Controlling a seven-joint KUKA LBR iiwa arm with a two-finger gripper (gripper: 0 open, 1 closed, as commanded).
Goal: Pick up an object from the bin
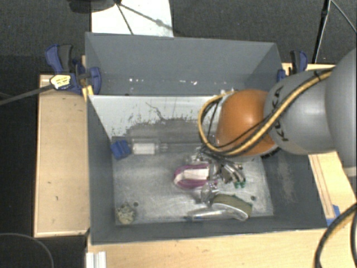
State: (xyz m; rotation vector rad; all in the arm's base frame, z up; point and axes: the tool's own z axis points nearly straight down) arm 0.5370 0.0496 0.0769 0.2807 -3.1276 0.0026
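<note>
My gripper (pixel 216 176) is low in the bin, right of its middle, under the arm's orange cover. Right against its left side lies a purple and white rounded thing (pixel 188 176); whether the gripper holds it I cannot tell. Just in front of the gripper, by the bin's front wall, lies an olive and silver tool (pixel 226 208) on its side. A small green piece (pixel 240 181) shows at the gripper's right.
A clear tube with a blue cap (pixel 136 148) lies along the back left of the bin floor. A small grey-yellow lump (pixel 126 212) sits in the front left corner. The arm comes in from the right over the bin's right wall.
</note>
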